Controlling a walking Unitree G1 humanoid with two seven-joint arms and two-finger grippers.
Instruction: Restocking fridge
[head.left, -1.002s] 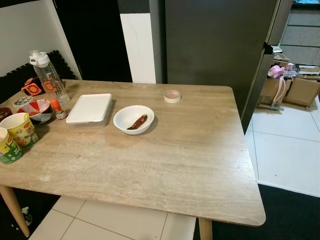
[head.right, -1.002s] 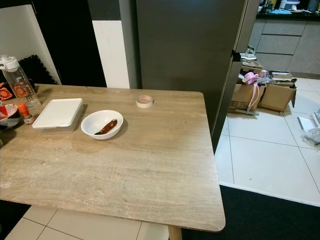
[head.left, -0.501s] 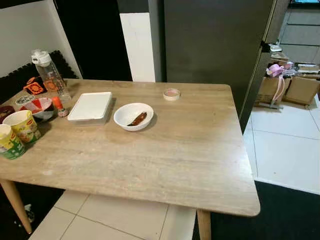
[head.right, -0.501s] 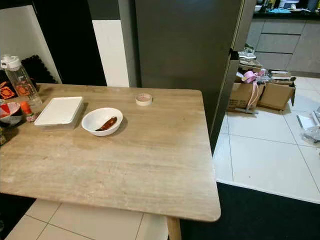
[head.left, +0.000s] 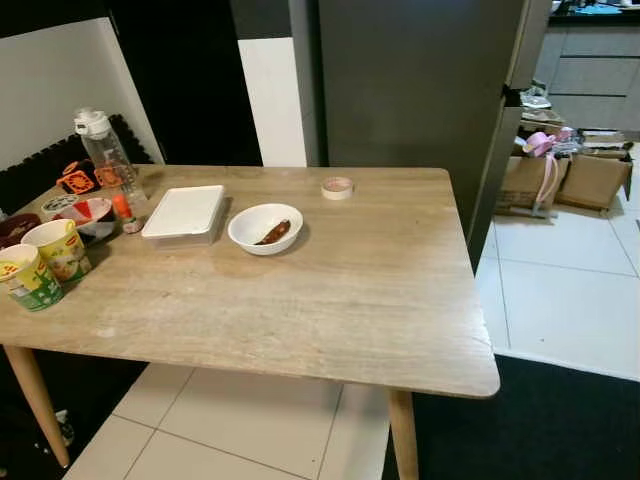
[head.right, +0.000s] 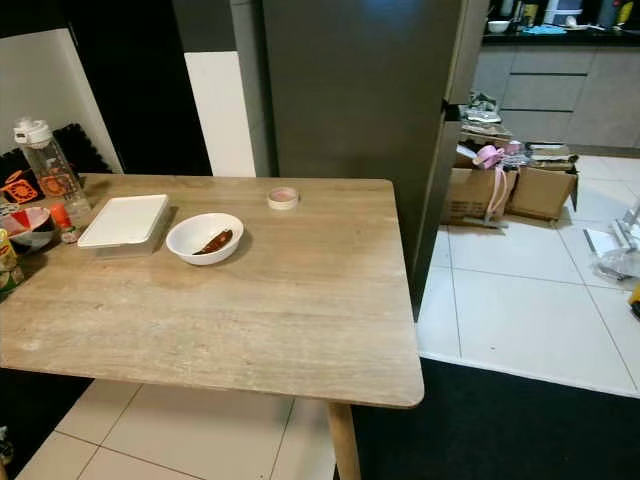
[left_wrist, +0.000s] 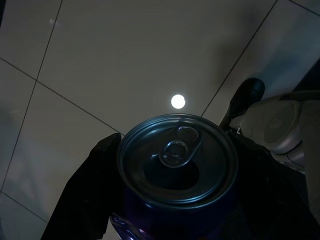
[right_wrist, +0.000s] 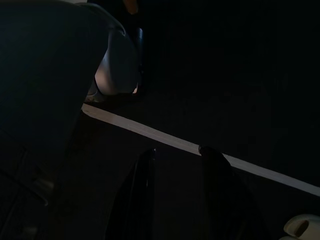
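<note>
Item: drinks can, dark blue, unopened, pull-tab intact; location: clamped in the left tool, one black finger on each side of its body, carried low over the pale tiled floor; orientation: long axis runs along the fingers, bottom end pointing out past the fingertips toward the floor.

Right tool: hangs idle in shadow, fingers parted, nothing between them.

Step in hand, as judged: carrying the can toward the fridge, whose dark doors stand shut behind the table.

Next move calls for: skirting the table corner to reach the fridge front; freeing the door with the empty tool; keeping the can lid-up when shelving.

On table: white bowl; lidded white container; tape roll.
</note>
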